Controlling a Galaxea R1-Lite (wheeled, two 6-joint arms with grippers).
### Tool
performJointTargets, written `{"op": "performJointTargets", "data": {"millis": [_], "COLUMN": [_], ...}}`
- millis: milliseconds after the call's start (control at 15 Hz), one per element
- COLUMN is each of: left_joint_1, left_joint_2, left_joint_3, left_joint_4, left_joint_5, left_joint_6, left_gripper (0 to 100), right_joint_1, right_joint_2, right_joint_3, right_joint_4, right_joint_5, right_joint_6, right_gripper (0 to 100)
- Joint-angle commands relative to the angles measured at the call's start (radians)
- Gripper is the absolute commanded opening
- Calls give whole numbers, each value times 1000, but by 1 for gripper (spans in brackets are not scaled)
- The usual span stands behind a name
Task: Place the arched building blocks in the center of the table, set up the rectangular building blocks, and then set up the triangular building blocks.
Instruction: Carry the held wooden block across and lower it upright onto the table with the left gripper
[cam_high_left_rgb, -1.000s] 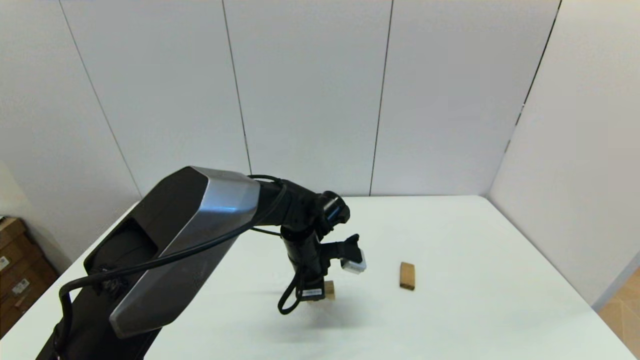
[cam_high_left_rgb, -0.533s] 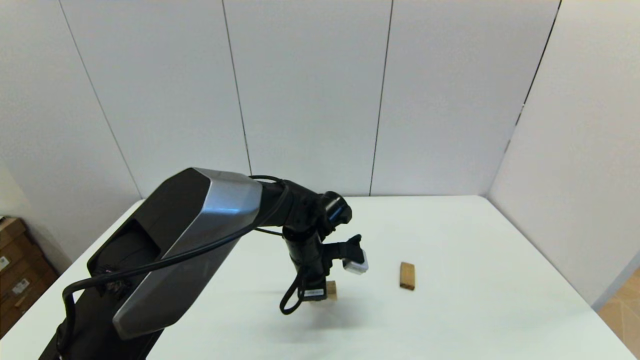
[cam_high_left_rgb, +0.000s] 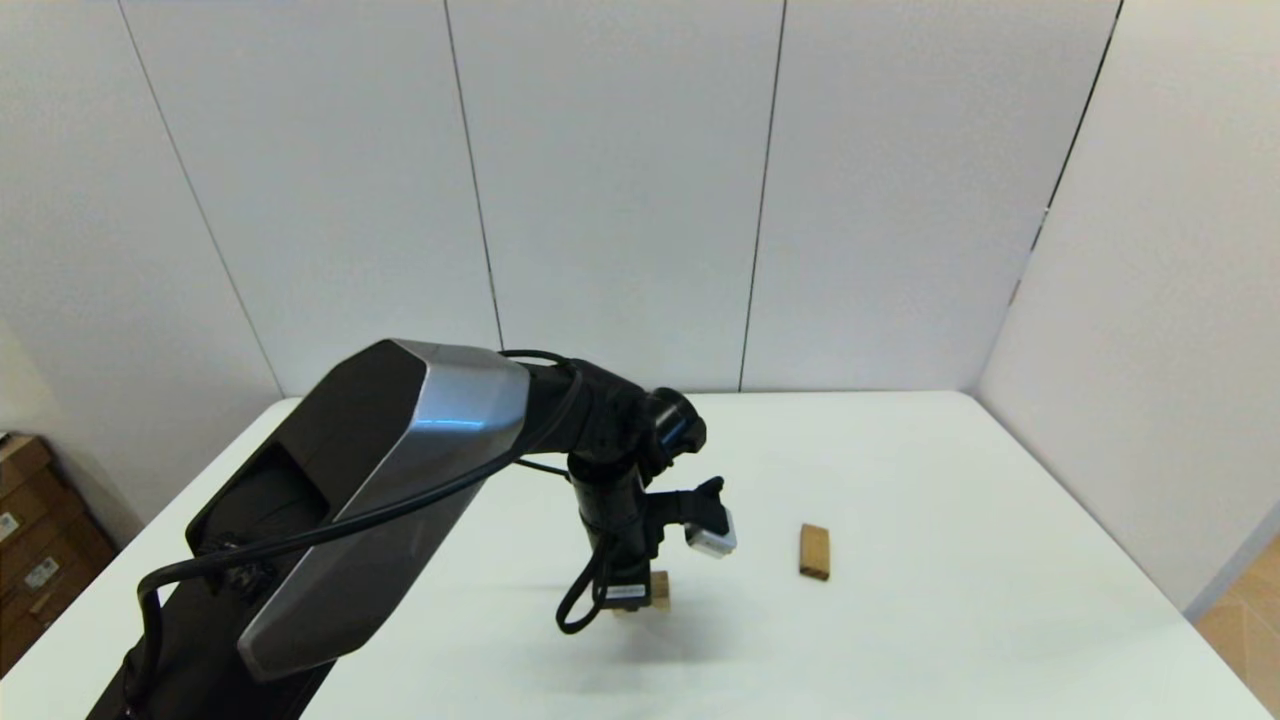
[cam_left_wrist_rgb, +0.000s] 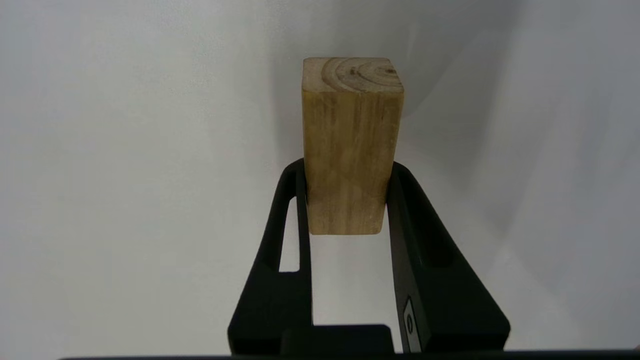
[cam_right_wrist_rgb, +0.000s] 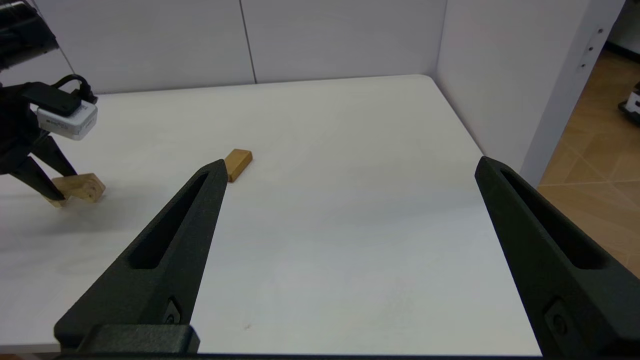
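Observation:
My left gripper (cam_high_left_rgb: 632, 598) is shut on the arched building block (cam_high_left_rgb: 657, 590), a pale tan oblong, near the middle of the white table (cam_high_left_rgb: 950, 480). In the left wrist view the block (cam_left_wrist_rgb: 350, 110) sticks out beyond the two black fingers (cam_left_wrist_rgb: 285, 210) of that gripper (cam_left_wrist_rgb: 346, 167), which clamp its sides. From the right wrist view the block (cam_right_wrist_rgb: 80, 187) is tilted, low over the tabletop; contact cannot be told. The rectangular building block (cam_high_left_rgb: 815, 551), a darker flat slab (cam_right_wrist_rgb: 238, 163), lies to its right. The triangular building block is out of view. My right gripper (cam_right_wrist_rgb: 350, 162) is open and holds nothing.
White wall panels (cam_high_left_rgb: 620, 200) close off the back and right of the table. The table's right edge (cam_right_wrist_rgb: 475, 145) drops to a tiled floor (cam_right_wrist_rgb: 585, 165). Cardboard boxes (cam_high_left_rgb: 40, 540) stand beyond the left edge.
The left arm has shifted slightly and the held arched block has come a little nearer. The slab has not moved.

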Motion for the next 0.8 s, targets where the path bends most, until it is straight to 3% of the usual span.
{"op": "performJointTargets", "data": {"millis": [67, 800], "left_joint_1": [0, 0], "left_joint_2": [8, 12], "left_joint_3": [-6, -9], "left_joint_4": [6, 7], "left_joint_5": [-1, -2], "left_joint_6": [4, 4], "left_gripper": [0, 0], "right_joint_1": [1, -1], "right_joint_2": [0, 0], "right_joint_3": [0, 0], "right_joint_4": [0, 0], "right_joint_5": [-1, 0], "right_joint_6": [0, 0], "right_gripper": [100, 100]}}
